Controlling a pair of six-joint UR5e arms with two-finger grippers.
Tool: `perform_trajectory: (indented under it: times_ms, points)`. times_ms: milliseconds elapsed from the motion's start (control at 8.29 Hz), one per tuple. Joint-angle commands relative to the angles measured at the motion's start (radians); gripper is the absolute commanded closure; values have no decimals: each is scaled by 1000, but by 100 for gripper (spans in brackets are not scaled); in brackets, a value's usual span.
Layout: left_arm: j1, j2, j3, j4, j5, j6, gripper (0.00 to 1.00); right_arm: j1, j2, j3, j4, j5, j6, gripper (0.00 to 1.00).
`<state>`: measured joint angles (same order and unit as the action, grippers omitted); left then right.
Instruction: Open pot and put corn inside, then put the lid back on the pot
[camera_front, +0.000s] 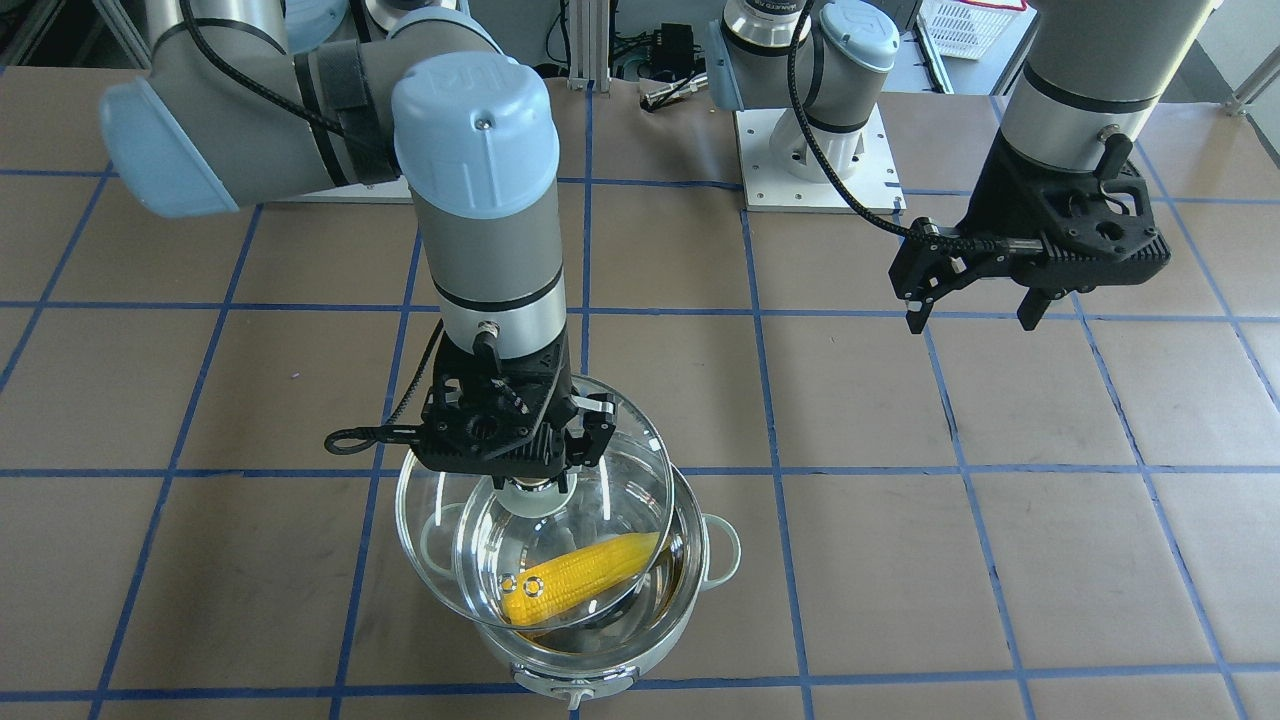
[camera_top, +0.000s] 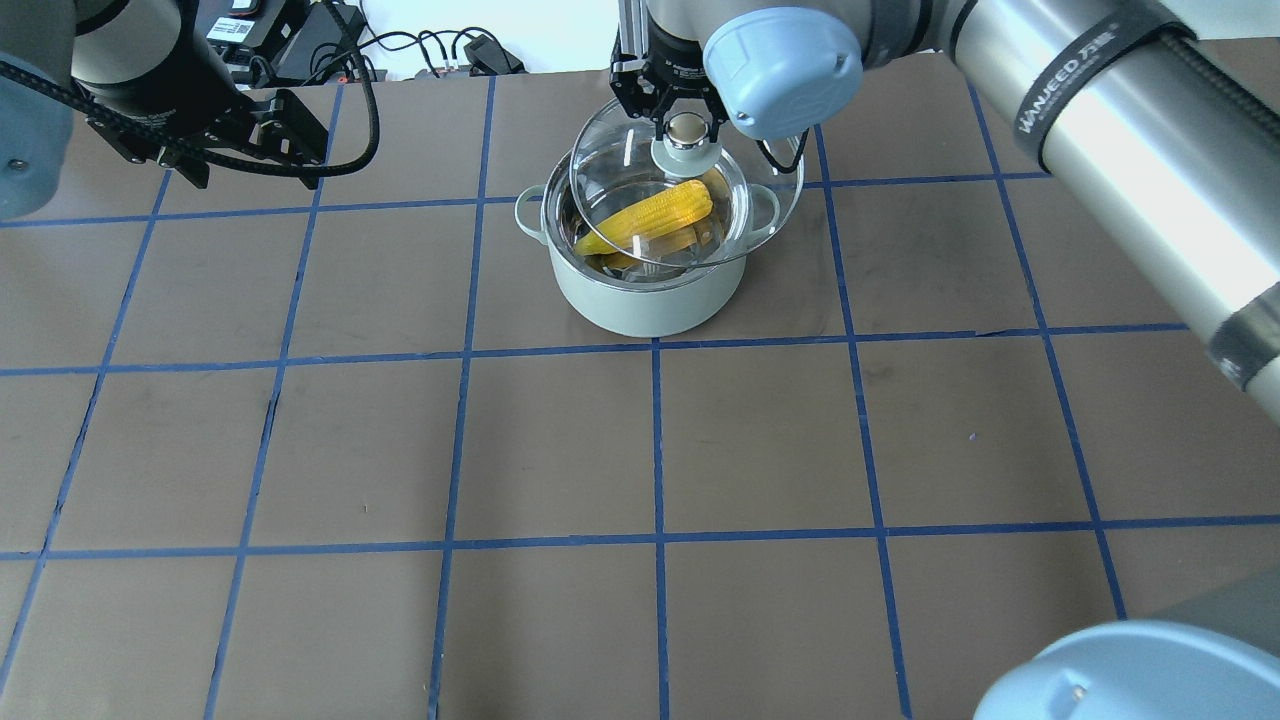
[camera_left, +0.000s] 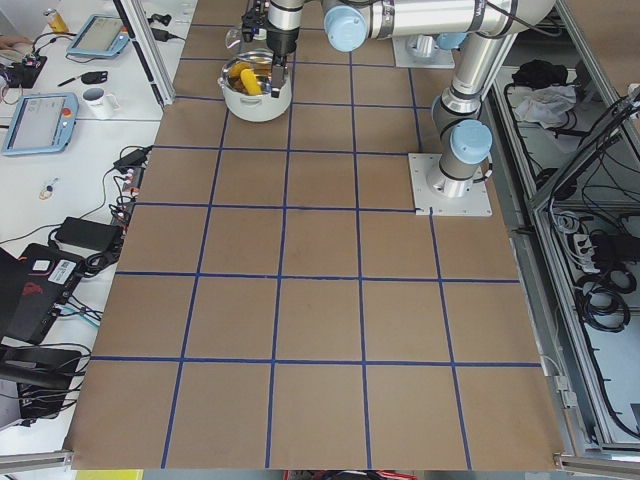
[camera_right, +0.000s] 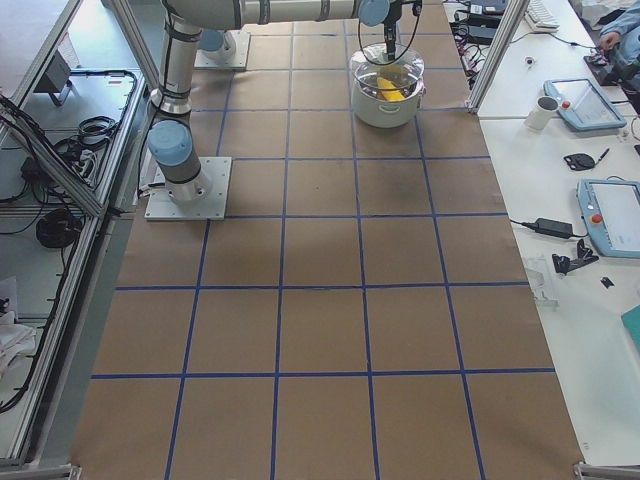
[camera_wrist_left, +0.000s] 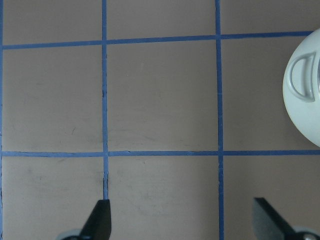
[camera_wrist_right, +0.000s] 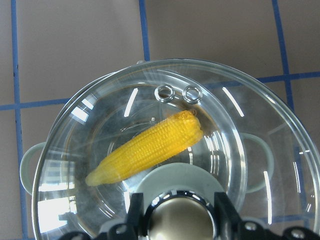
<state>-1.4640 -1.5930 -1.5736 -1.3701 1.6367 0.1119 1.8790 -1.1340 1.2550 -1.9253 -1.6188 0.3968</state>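
The mint-green pot (camera_top: 650, 300) stands on the table's far side, and the yellow corn (camera_top: 650, 215) lies inside it. My right gripper (camera_top: 686, 135) is shut on the gold knob (camera_wrist_right: 182, 220) of the glass lid (camera_top: 745, 205). It holds the lid tilted over the pot, shifted a little off the rim. The corn (camera_wrist_right: 150, 147) shows through the glass in the right wrist view, and also in the front view (camera_front: 580, 575). My left gripper (camera_front: 972, 322) is open and empty, hovering apart from the pot. In the left wrist view its fingers (camera_wrist_left: 100, 220) frame bare table, with the pot (camera_wrist_left: 305, 95) at the right edge.
The table is brown with blue tape grid lines. The arm bases' mounting plate (camera_front: 815, 165) sits at the robot's side. Desks with tablets and a mug (camera_right: 545, 110) stand beyond the far table edge, behind aluminium frame posts.
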Motion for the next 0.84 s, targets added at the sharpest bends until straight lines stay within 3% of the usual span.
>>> perform_trajectory:
  times_ms: [0,362,482,723]
  points:
    - [-3,8,-43,-23,0,-32,0,38,42,0,-55,-1,79,66]
    - [-6,33,-94,-23,-6,-31,0,42,57,0,-57,2,-23,66]
    - [-10,33,-98,-24,-65,-32,0,42,68,-2,-58,2,-48,66]
    - [-44,34,-100,-26,-77,-32,0,42,91,-28,-89,4,-53,66]
